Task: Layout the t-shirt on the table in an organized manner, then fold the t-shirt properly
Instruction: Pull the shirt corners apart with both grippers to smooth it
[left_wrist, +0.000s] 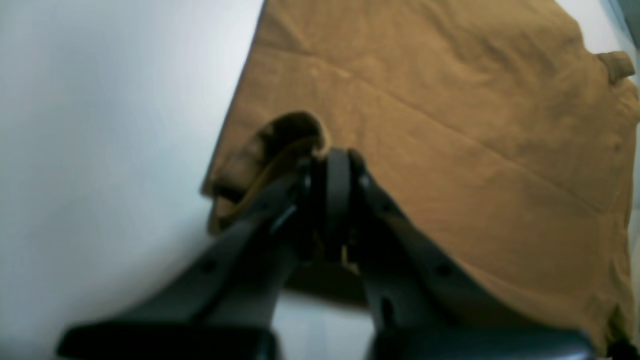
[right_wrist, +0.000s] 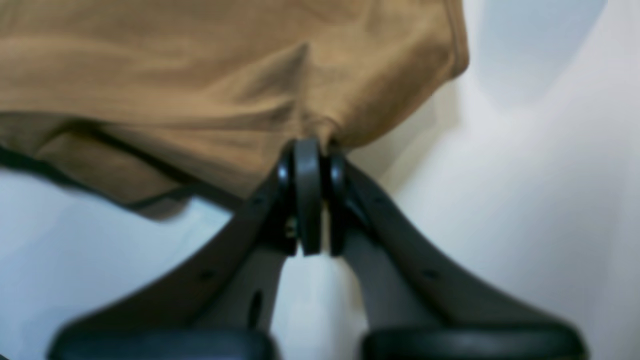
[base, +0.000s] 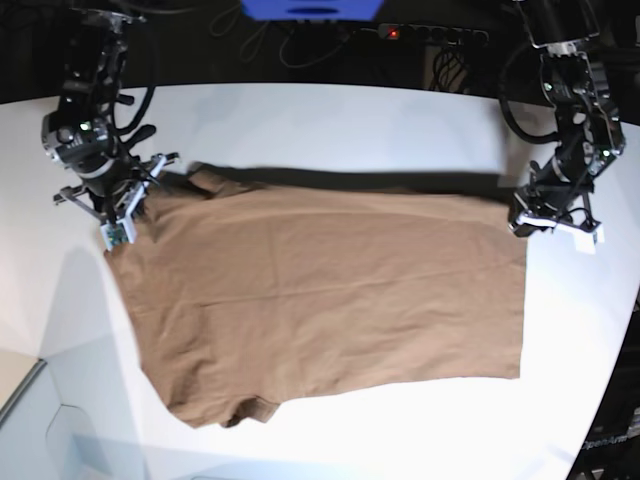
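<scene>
The brown t-shirt (base: 320, 290) lies spread wide across the white table (base: 330, 120), with a dark shadow under its far edge. In the base view my left gripper (base: 518, 212) is at the shirt's far right corner. The left wrist view shows that gripper (left_wrist: 332, 162) shut on a bunched corner of the t-shirt (left_wrist: 450, 125). My right gripper (base: 150, 180) is at the far left corner. In the right wrist view it (right_wrist: 311, 150) is shut on the edge of the t-shirt (right_wrist: 200, 75), and the cloth hangs a little above the table (right_wrist: 525, 200).
Beyond the table's far edge are black cables and a power strip (base: 430, 33), with a blue object (base: 310, 8) beside them. The table's curved edge (base: 605, 340) runs down the right. A pale panel (base: 60, 420) sits at the lower left corner.
</scene>
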